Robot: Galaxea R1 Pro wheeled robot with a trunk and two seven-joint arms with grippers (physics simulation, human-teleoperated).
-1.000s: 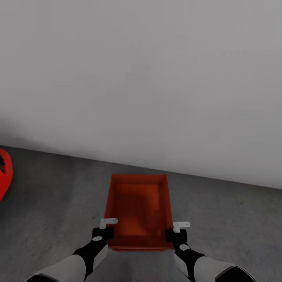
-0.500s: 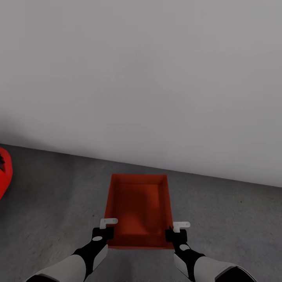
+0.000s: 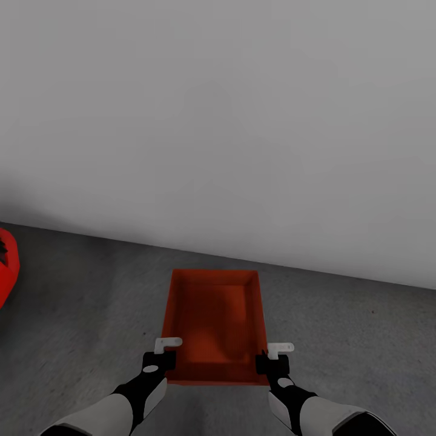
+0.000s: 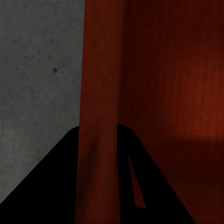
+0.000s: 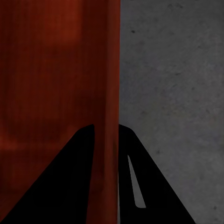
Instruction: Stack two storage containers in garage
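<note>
One orange-red storage container (image 3: 215,321) sits low over the garage's dark grey floor (image 3: 351,327), its open top facing up. My left gripper (image 3: 166,356) is shut on the near end of its left wall (image 4: 100,93). My right gripper (image 3: 270,357) is shut on the near end of its right wall (image 5: 112,84). In both wrist views the thin red wall runs between the dark fingers (image 4: 56,186) (image 5: 70,177). I cannot tell whether the container rests on something or hangs. The other container is hidden or out of view, and so is the living room.
A plain white wall (image 3: 218,121) rises just beyond the container. Part of the red car (image 3: 7,272) shows at the far left edge. Bare grey floor spreads to both sides of the container.
A second red rim that showed just under the container's near edge a second ago is now covered. The arms and the view have barely moved.
</note>
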